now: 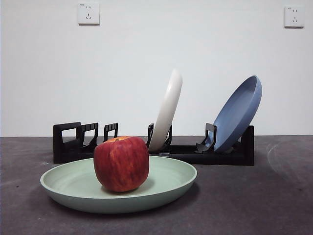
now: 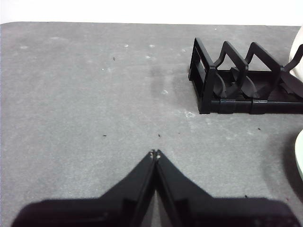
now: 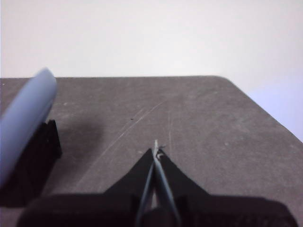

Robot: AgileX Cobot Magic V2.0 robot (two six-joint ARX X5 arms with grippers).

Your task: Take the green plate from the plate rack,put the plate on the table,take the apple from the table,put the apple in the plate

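Apple (image 1: 121, 164) sits upright in the green plate (image 1: 73, 188), slightly left of the plate's centre, stem dip up with the orange-yellow patch showing at the top. Plate lies flat on the bench (image 1: 254, 205), lower centre-left of the front view, in front of the plate rack (image 1: 230, 155) and apart from it.

Rack runs across mid-frame behind the plate, loop handle at its left end. Left slots hold nothing. Cream-white plate (image 1: 167, 111) stands near-upright in a middle slot, leaning slightly right. Blue plate (image 1: 239, 112) leans further right in the slot at the right end.

Left claw (image 2: 155, 153): jaws closed tip to tip, gripping nothing, over bare bench. Left wrist view has the rack's handle end at upper right, a sliver of the cream plate at the right edge above it, and a pale green rim edge at lower right.

Right claw (image 3: 156, 150): jaws closed together, gripping nothing, over bare bench near the bench's far corner. Blue plate's rim and the rack's end sit at the left of the right wrist view.

Neither arm shows in the front view. Two wall sockets (image 1: 88, 13) at the top corners of the white wall.
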